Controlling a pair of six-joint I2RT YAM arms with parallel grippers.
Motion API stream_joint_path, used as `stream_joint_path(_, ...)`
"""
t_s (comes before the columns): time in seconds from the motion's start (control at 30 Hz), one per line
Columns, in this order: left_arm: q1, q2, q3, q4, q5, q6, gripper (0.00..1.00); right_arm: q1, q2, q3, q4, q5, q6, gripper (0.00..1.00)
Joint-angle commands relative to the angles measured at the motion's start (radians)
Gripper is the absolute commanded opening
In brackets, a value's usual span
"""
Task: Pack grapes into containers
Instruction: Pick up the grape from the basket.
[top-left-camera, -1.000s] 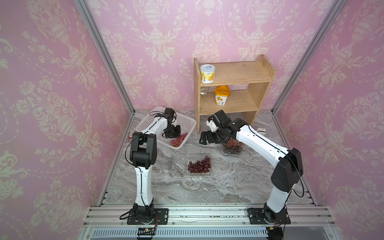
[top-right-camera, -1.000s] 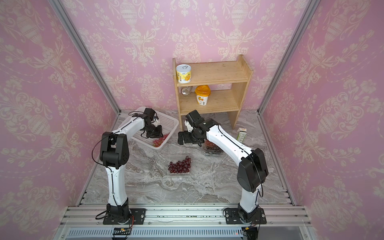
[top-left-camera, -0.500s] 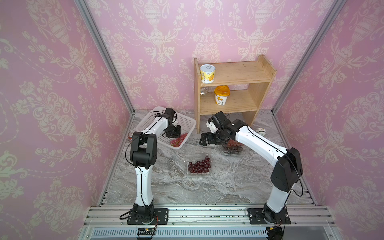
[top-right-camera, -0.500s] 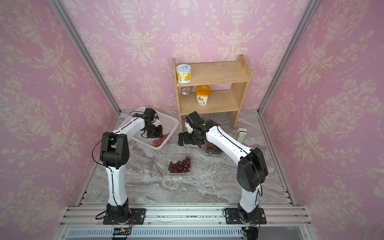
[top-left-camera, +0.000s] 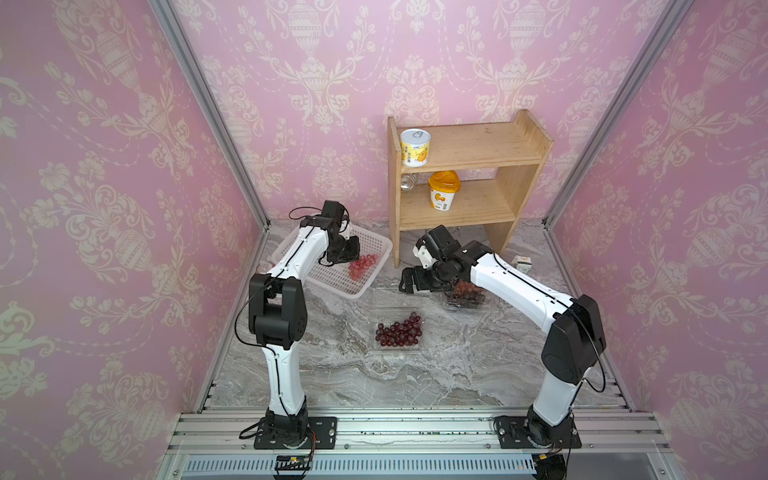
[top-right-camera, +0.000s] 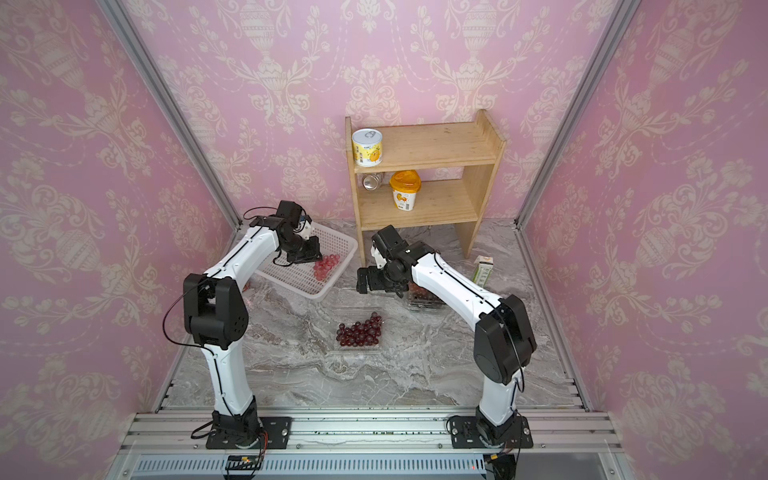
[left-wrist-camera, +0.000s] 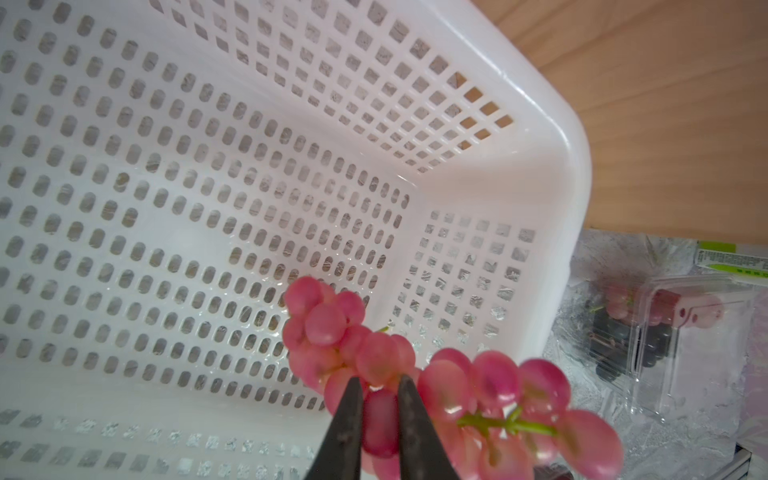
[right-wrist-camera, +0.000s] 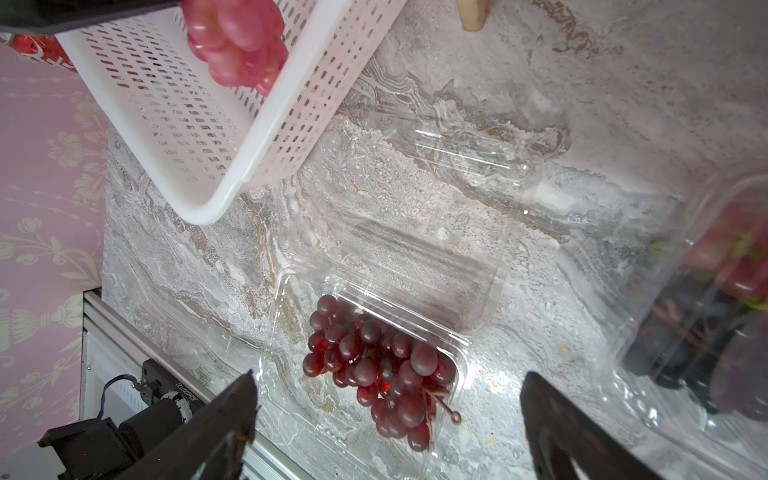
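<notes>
My left gripper (left-wrist-camera: 377, 380) is shut on one grape of a light pink bunch of grapes (left-wrist-camera: 457, 386), which hangs just above the white basket (left-wrist-camera: 208, 208). In both top views the bunch (top-left-camera: 362, 266) (top-right-camera: 326, 266) sits at the basket's near right corner. My right gripper (right-wrist-camera: 388, 374) stands wide open and holds nothing. It hovers (top-left-camera: 409, 282) between the two clear containers. One container (right-wrist-camera: 463, 365) lies open with dark red grapes (right-wrist-camera: 374, 361) in it. The other container (right-wrist-camera: 665, 291), with dark and pink grapes inside, is partly hidden under my right arm in a top view (top-left-camera: 451, 306).
A wooden shelf (top-left-camera: 465, 178) stands behind the right arm, with yellow-labelled tubs (top-left-camera: 415, 147) on it. A small carton (top-left-camera: 521, 264) rests near the right wall. The basket (top-left-camera: 332, 282) lies at the back left, against the shelf's side.
The left gripper has tightened on the pink bunch and risen a little over the basket. The right arm has barely moved.
</notes>
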Motion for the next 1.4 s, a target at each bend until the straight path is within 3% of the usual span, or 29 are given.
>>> stream_joint_path(0.0, 0.008, -0.052, 0.029, -0.056, 0.015, -0.006, 0.19, -0.003, -0.051, -0.024, 0.011, -0.015, 0.025, 1.0)
stream_joint_path(0.57, -0.003, -0.199, 0.022, -0.102, 0.051, -0.035, 0.19, 0.024, -0.131, -0.085, 0.027, 0.007, 0.052, 1.0)
stream_joint_path(1.03, -0.165, -0.379, -0.116, -0.095, 0.021, -0.091, 0.19, 0.032, -0.293, -0.217, 0.02, 0.043, 0.077, 1.0)
stream_joint_path(1.37, -0.311, -0.506, -0.309, -0.009, -0.013, -0.178, 0.2, 0.027, -0.413, -0.317, -0.004, 0.08, 0.082, 1.0)
